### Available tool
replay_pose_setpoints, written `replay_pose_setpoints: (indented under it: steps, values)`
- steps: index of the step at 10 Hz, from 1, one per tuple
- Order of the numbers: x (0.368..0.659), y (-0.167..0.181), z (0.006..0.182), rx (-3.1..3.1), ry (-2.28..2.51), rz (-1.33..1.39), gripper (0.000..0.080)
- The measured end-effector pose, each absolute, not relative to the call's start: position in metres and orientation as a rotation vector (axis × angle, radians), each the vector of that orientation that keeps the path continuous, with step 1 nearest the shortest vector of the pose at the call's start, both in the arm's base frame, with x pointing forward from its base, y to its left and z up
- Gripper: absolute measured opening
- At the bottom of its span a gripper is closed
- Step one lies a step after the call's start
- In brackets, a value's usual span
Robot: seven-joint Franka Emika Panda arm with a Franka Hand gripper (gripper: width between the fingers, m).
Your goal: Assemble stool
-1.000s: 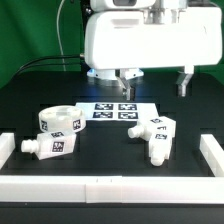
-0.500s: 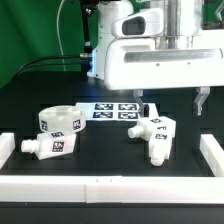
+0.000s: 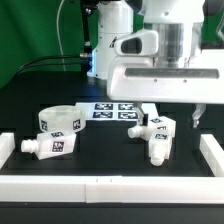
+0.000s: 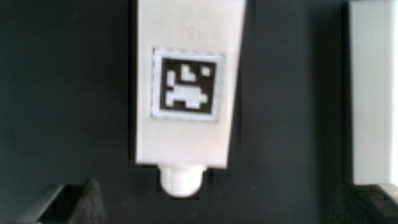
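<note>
A: Arm pose?
B: Arm (image 3: 165,40) upright, wrist pointing straight down.
A: Gripper?
B: Gripper (image 3: 170,117) has its jaws spread wide and holds nothing. Both fingers (image 3: 196,117) hang vertical, tips down.

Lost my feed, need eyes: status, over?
Gripper open, empty, over white blocky tagged plastic leg. White round disc seat apart, no legs fitted. Nothing blocking.

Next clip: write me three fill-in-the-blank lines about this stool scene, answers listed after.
The gripper has its jaws ___.
In the wrist view, the leg carries ___ square tag.
In the exterior view, the seat lies to the ___ of the marker board.
Missing words: open; one; left.
</note>
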State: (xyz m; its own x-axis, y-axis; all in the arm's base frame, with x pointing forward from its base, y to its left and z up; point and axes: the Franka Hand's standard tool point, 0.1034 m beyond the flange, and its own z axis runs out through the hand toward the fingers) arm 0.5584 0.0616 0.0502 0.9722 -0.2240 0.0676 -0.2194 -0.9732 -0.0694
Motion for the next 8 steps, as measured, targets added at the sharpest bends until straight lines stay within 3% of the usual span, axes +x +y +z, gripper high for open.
replay_pose_setpoints:
  steps: [3,5,8]
  values:
    - [0.555,0.064,0.049,-3.059,0.341,-0.09,0.0649]
    - [0.532,0.057,0.027,-3.055,0.453,0.141,0.0649]
    - [0.527,0.057,0.012,-3.043,0.537,0.14,0.0649]
